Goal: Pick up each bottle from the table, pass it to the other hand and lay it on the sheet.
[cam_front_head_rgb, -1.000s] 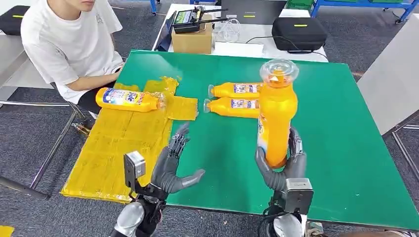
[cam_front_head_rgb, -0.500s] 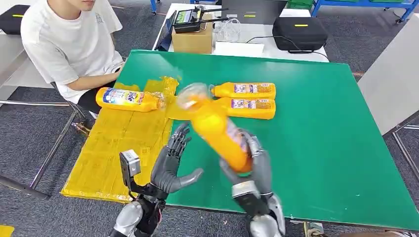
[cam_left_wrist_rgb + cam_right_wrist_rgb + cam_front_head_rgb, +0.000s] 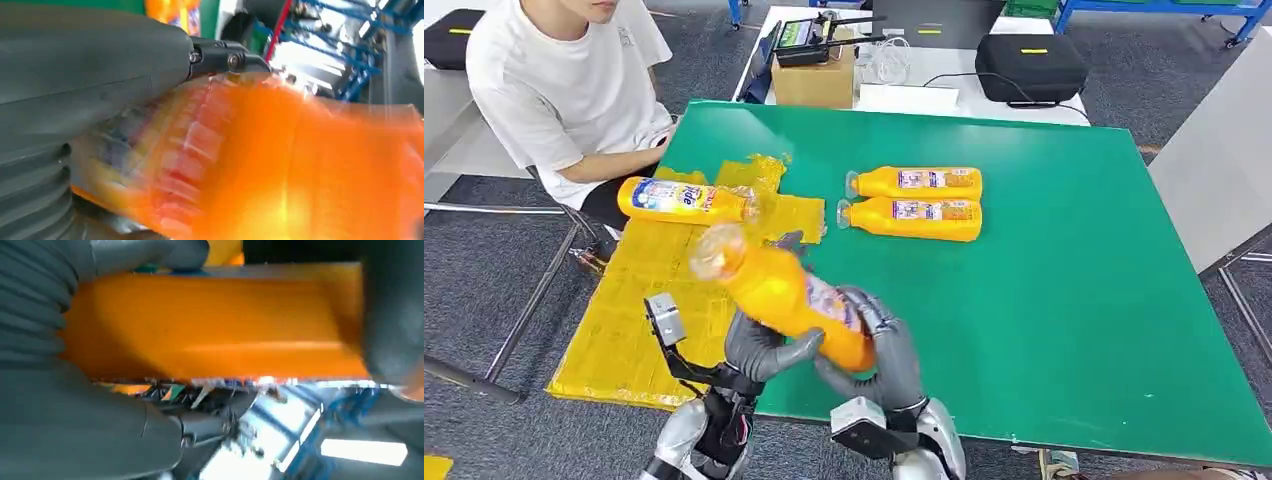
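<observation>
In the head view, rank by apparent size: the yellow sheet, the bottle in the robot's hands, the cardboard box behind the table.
1. yellow sheet, clearly largest.
2. held bottle, though it is nearer the camera, which inflates it.
3. cardboard box, farthest away, so its true size against the bottle is unsure.

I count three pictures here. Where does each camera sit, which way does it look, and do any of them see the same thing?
Head view: sits high on the robot, looking forward and down at the green table; both arms enter from below, left hand and right hand meeting on the held bottle.
Left wrist view: behind the left hand, close on the blurred held bottle.
Right wrist view: behind the right hand, close on the held bottle.
Shared: all three see that held bottle.
</observation>
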